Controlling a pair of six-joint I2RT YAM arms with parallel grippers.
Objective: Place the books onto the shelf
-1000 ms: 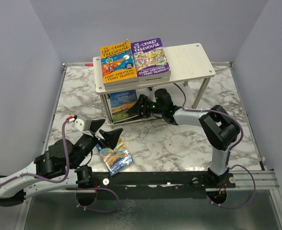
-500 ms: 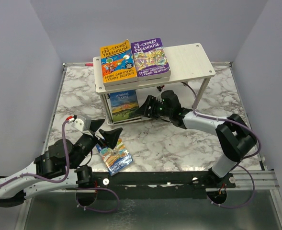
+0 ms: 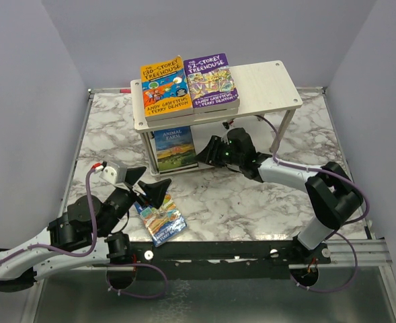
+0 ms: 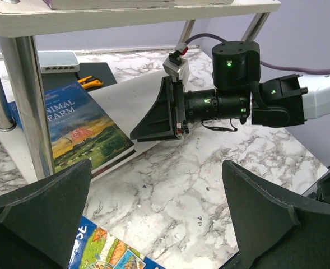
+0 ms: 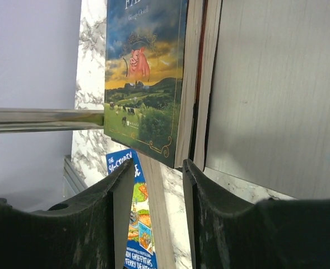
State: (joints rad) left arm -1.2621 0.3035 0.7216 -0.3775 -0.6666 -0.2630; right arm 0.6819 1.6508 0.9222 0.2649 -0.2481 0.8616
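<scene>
One blue book point(image 3: 161, 223) is lying on the desk point(image 3: 251, 202), lower left of the top view, just under the wide-spread left fingers point(image 3: 159, 190), its long axis running diagonally toward lower right. Farther off, the right fingers point(image 3: 210, 149), narrowly parted and empty, are hovering at the shelf point(image 3: 265, 81).

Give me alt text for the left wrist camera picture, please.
The right arm reaches under the shelf, its jaws at the lower board beside the Animal Farm book lying there. The left arm's own wide-open jaws frame the foreground, above a blue book on the marble table.
</scene>
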